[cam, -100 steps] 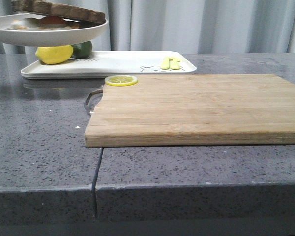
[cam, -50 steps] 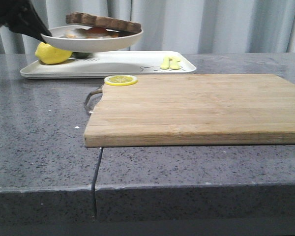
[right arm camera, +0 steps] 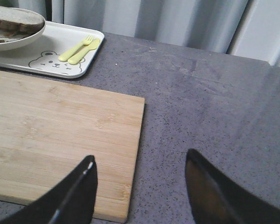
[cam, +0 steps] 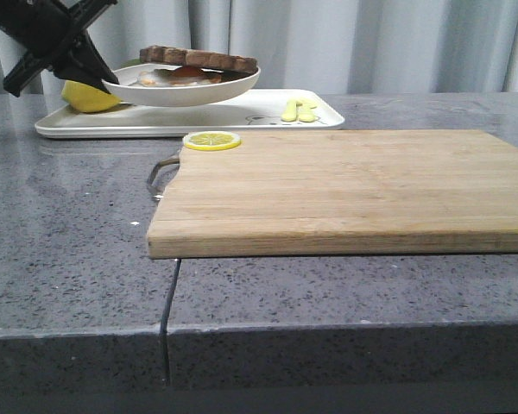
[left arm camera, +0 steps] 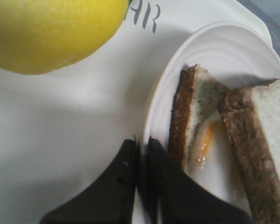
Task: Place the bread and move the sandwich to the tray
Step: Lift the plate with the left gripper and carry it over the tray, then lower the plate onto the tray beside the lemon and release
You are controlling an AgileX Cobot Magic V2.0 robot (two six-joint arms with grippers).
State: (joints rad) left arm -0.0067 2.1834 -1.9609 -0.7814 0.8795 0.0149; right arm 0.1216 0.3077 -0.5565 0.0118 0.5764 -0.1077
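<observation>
The sandwich (cam: 198,62) lies on a round white plate (cam: 194,91), held low over the left half of the white tray (cam: 242,118); I cannot tell whether the plate touches it. My left gripper (cam: 104,79) is shut on the plate's left rim. In the left wrist view the gripper (left arm camera: 142,142) pinches the rim of the plate (left arm camera: 214,42). There the bread (left arm camera: 266,140) lies askew over the lower slice (left arm camera: 186,116), with orange yolk between. My right gripper (right arm camera: 140,168) hangs open over the right end of the cutting board (right arm camera: 60,126), holding nothing.
A whole lemon (cam: 86,97) sits on the tray's left end, close to the plate, and is seen large as the lemon (left arm camera: 51,32). A yellow fork and spoon (cam: 298,109) lie on the tray's right end. A lemon slice (cam: 211,140) rests on the wooden cutting board (cam: 345,190).
The plate with the sandwich has moved right and down toward the tray. My left gripper has come into the front view at the top left, still gripping the rim.
</observation>
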